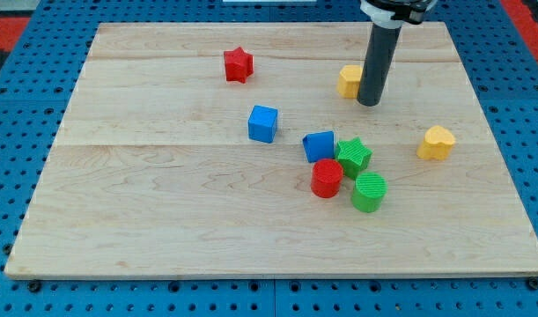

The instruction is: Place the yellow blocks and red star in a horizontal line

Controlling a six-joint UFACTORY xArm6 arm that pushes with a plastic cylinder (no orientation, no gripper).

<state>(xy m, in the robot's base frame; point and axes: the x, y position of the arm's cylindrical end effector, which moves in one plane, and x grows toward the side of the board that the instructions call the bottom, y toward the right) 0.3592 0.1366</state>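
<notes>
Wooden counter (163, 220) carries red star (238, 64) at the view's upper left. My tip (368, 102) touches yellow block (349, 80); yellow heart (436, 143) lies well apart, right. Gripper: none fitted

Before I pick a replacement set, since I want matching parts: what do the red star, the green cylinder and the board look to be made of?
Red star: probably plastic, matte, evenly coloured, possibly 3D-printed.
Green cylinder: likely the same plastic; fine ridges across its top suggest printed layers.
Board: pale wood, with visible grain and plank seams, smooth and lightly satin.
My tip rests just right of a yellow block.
</notes>
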